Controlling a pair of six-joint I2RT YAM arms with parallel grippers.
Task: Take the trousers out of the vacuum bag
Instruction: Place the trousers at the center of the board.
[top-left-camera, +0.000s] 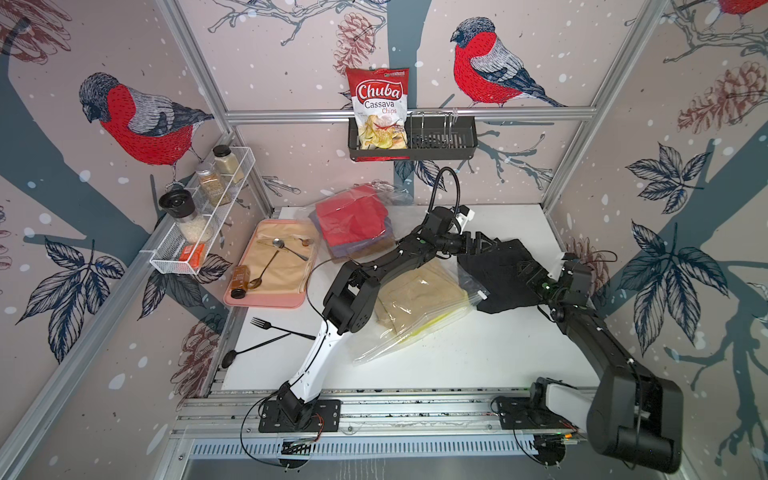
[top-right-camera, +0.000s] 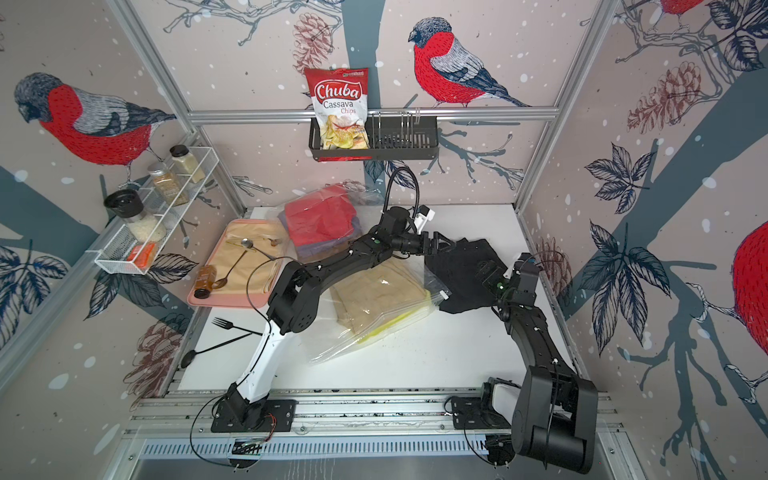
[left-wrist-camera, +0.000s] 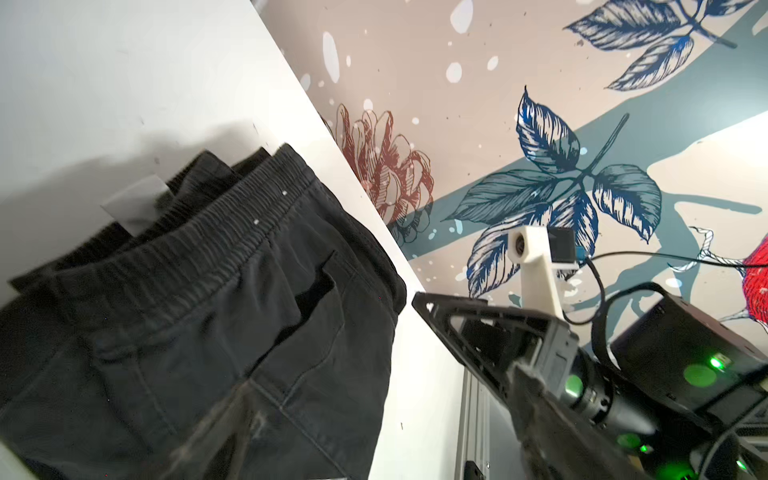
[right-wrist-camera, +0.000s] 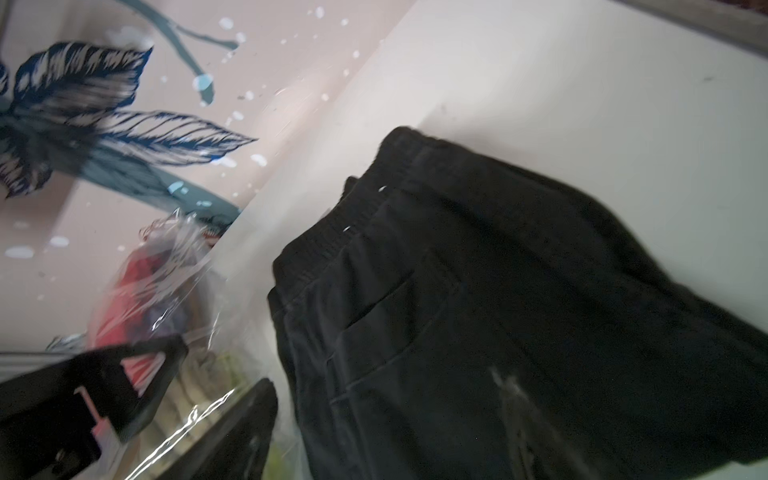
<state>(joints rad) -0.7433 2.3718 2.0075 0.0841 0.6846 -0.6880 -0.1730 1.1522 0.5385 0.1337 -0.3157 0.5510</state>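
Left gripper (top-left-camera: 482, 246), right gripper (top-left-camera: 523, 268): spread wide above black trousers (top-left-camera: 494, 276), rumpled, elastic-waisted, lying outside bag (top-left-camera: 376, 353).

Both top views are bright and even, with light that comes from above. Shadows are soft: in the left wrist view only a pale grey one lies on the table (left-wrist-camera: 104, 83) beside the black trousers (left-wrist-camera: 208, 311). The vacuum bag (top-left-camera: 386, 345) gives small white glare spots. The frame posts look straight and run at a slant. The left wrist view is sharp on the waistband, but the left gripper (left-wrist-camera: 382, 374), close to the lens, is out of focus. The right wrist view is smeared by motion blur and looks darker.
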